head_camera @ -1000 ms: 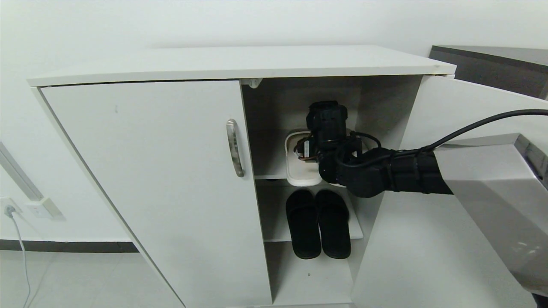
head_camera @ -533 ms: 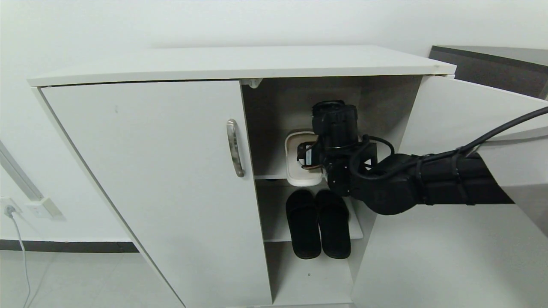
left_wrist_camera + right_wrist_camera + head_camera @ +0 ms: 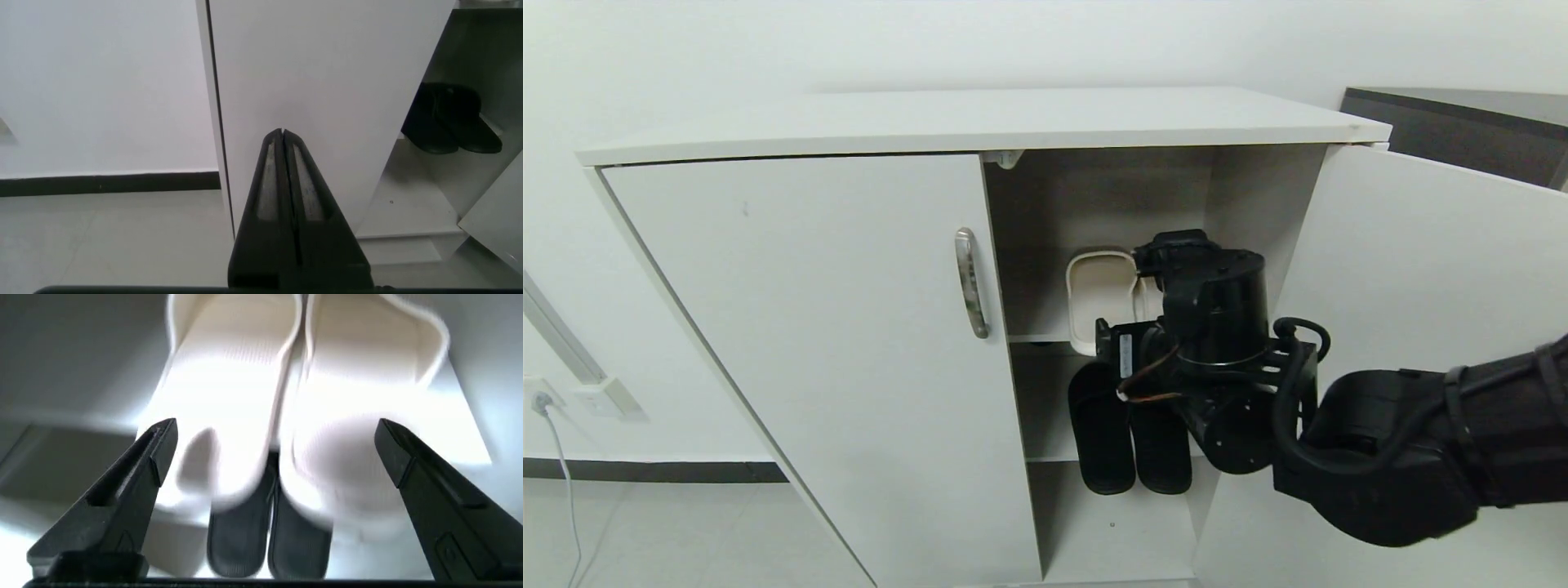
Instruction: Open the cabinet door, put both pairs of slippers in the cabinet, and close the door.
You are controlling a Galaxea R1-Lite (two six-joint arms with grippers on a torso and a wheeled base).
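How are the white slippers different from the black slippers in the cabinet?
The white slippers are pale and bright, while the black slippers are dark. The white slippers sit on the upper shelf, and the black slippers sit on the lower shelf, right underneath. Both pairs lie side by side inside the cabinet, and both poke out a little past the front of their shelf.

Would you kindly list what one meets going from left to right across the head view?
wall socket → closed left door → door handle → white slippers → open right door
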